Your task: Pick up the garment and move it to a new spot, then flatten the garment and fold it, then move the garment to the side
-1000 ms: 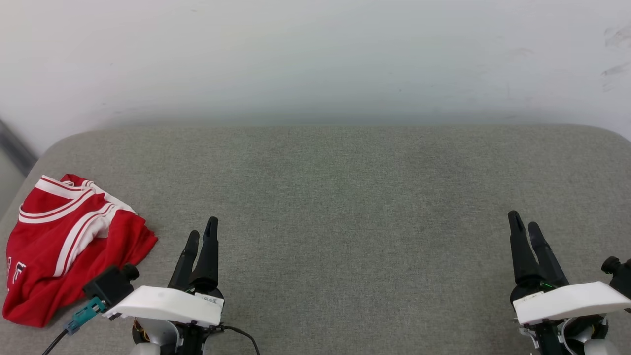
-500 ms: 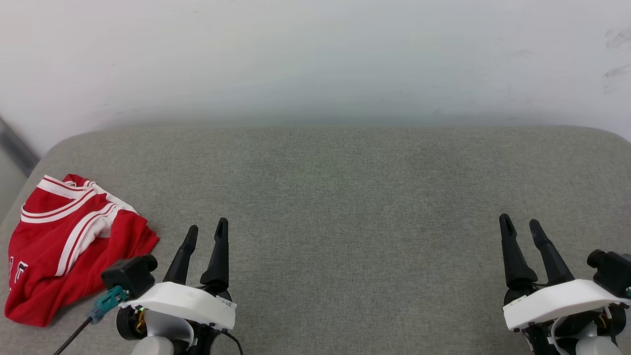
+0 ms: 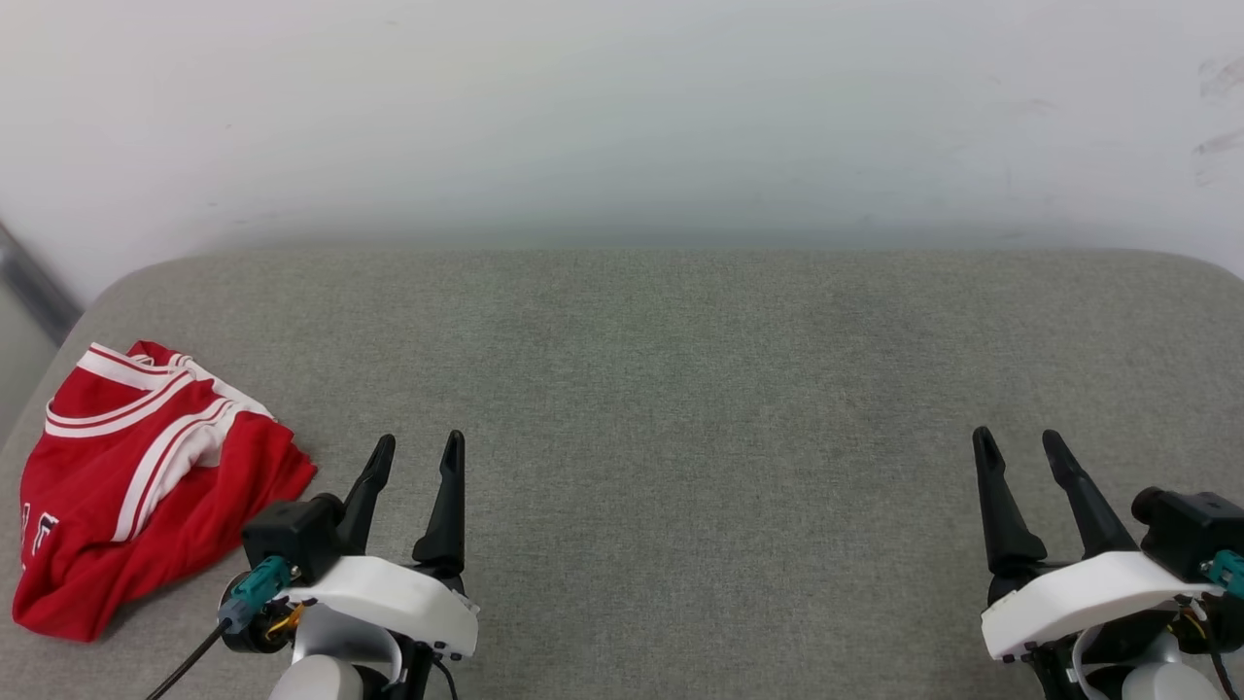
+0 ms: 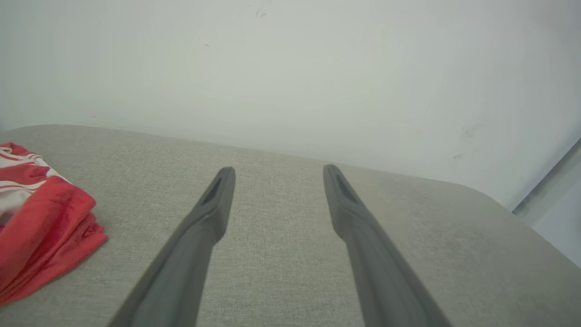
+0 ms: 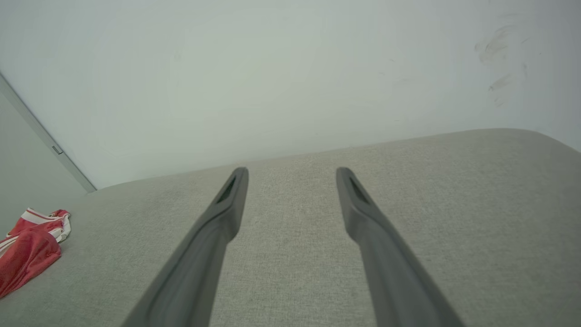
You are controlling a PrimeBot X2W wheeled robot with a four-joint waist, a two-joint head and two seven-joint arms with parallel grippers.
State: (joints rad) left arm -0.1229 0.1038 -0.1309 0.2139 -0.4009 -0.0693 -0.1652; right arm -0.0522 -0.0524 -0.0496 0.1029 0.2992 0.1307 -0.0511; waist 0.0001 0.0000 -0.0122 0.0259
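Two grippers hover well above a grey padded surface, and neither one holds anything.

At the far left end of that surface lies the garment, a red shirt gathered into a loose, rumpled heap. Its red-and-white striped trim runs across the top of the heap, and a bit of lettering peeks out at its left edge, too little to read. It rests close to the surface's rounded left corner and nothing touches it.

Just to the right of it, near but clearly apart, is the left gripper. Its two dark fingers are spread with bare fabric showing between them, and they point away from the robot toward the wall. A black camera block with a teal connector sits on the wrist's left side, next to the shirt's lower right edge. In the left wrist view the garment sits off to the left of the parted fingers.

The middle of the surface is plain grey cloth.

Further right, well apart from the shirt, is the right gripper, its fingers likewise spread over the cloth. In the right wrist view the garment is a small red bundle at the far left.

Faint scuff marks smudge the pale wall at the upper right.
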